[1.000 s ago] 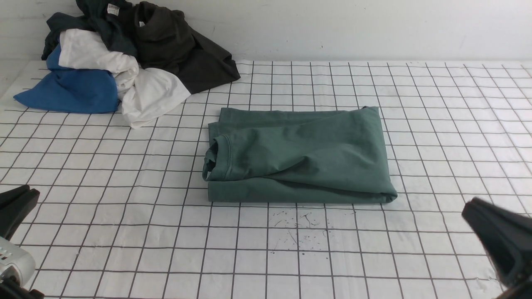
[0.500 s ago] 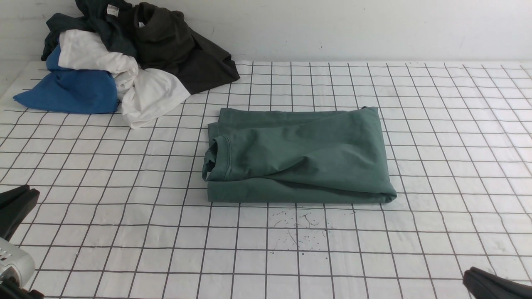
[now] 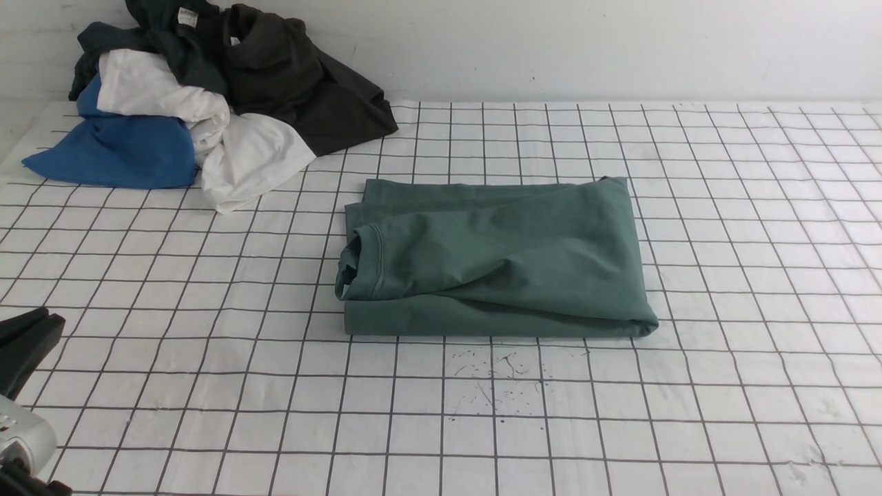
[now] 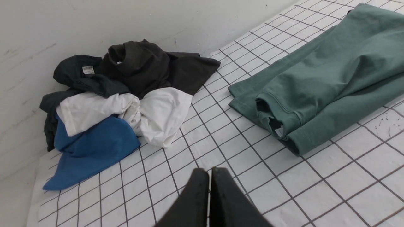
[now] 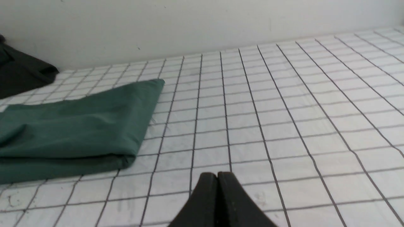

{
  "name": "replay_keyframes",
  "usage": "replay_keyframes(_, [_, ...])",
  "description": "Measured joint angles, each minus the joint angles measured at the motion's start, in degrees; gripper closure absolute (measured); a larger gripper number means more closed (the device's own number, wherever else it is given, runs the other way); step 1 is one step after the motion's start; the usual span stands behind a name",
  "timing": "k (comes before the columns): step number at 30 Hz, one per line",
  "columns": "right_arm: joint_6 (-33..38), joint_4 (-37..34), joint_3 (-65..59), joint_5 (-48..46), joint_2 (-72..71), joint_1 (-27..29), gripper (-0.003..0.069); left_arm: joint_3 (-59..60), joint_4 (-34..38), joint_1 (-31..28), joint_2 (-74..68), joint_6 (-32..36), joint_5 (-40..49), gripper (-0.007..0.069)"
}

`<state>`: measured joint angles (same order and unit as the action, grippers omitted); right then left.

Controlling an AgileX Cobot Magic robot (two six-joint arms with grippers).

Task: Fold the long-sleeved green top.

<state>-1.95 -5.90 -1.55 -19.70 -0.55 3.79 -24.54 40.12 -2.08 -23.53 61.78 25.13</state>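
The left hand (image 4: 210, 171) is clenched with nothing between its dark fingers, which press together along a thin seam in the left wrist view. It hangs above bare gridded tabletop (image 3: 723, 275), apart from all the clothing; in the front view its dark fingers and part of its light grey body show at the lower left edge. The right hand (image 5: 217, 175) is likewise clenched and empty, its two fingers meeting flat above the white sheet with dark grid lines. It shows only in its own wrist view and is out of the front view.

Beyond both hands, the green long-sleeved top (image 3: 496, 258) lies folded into a compact rectangle near the middle of the tabletop, touched by neither hand. Its ribbed neck opening (image 3: 355, 258) faces the robot's left, with a small white tag just visible inside it in the left wrist view. The folded edge on the robot's right is rounded and thick, and a lower layer sticks out along the near side. A few dark specks (image 3: 496, 375) mark the sheet just in front of it.

Further off, at the far left corner against the white wall, sits a loose heap of clothes: a blue garment (image 3: 117, 148), a white garment (image 3: 234, 155), a dark teal-black garment (image 3: 172, 41) with a white neck tag, and a dark olive-black garment (image 3: 303, 83). The heap lies well apart from the folded top.
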Motion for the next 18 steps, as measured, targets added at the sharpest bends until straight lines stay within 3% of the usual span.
replay_keyframes(18, [0.15, -0.13, 0.11, -0.62, 0.0, 0.98, 0.0673, 0.0, 0.0, -0.06, 0.0, -0.05, 0.07, 0.0631])
